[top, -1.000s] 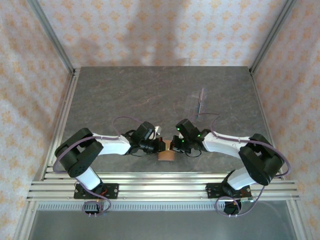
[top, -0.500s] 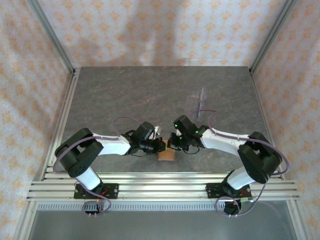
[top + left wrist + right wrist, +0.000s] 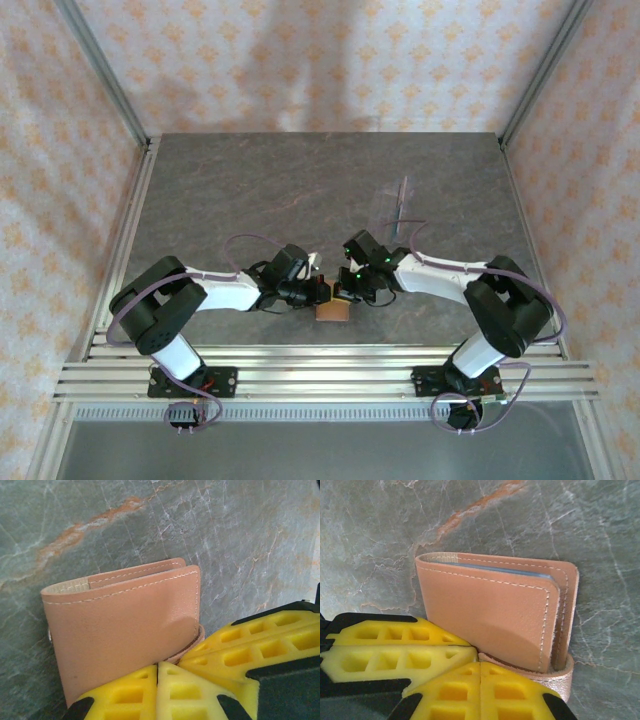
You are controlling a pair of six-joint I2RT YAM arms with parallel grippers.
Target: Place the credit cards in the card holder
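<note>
Now doing: we judge that we are at the closing end of the task, squaring up and shutting the folded card holder (image 3: 332, 310) between both arms.
Left gripper (image 3: 157, 666): jaws together with nothing seen between them. The yellow tips touch the holder's near edge, just beside the snap tab (image 3: 194, 647).
Right gripper (image 3: 479, 662): jaws together as well, with nothing between them. The tips sit against the tab where it curls under the holder's corner.
How to do it well: we think the two closed tips should press from opposite sides with equal force. That way the holder neither slides on the table (image 3: 250, 190) nor springs open. Pushing low on the tab rather than on the leaf looks safer for what is inside.
Watch for: a lopsided push could spin the holder or lift one leaf. We cannot tell whether the snap is fastened.
Where the holder is: it lies on the table nearer to the arm bases than the clear plastic stand (image 3: 400, 205), to the left of that stand and well apart from it.
Holder's look: tan to reddish-brown leather, folded shut, with pale stitching along rounded edges and a lighter lining at one end.
Cards: the grey-blue credit card (image 3: 505, 570) shows as a thin pale edge between the leaves, so we take it as seated. We cannot tell whether a second card sits behind it.
</note>
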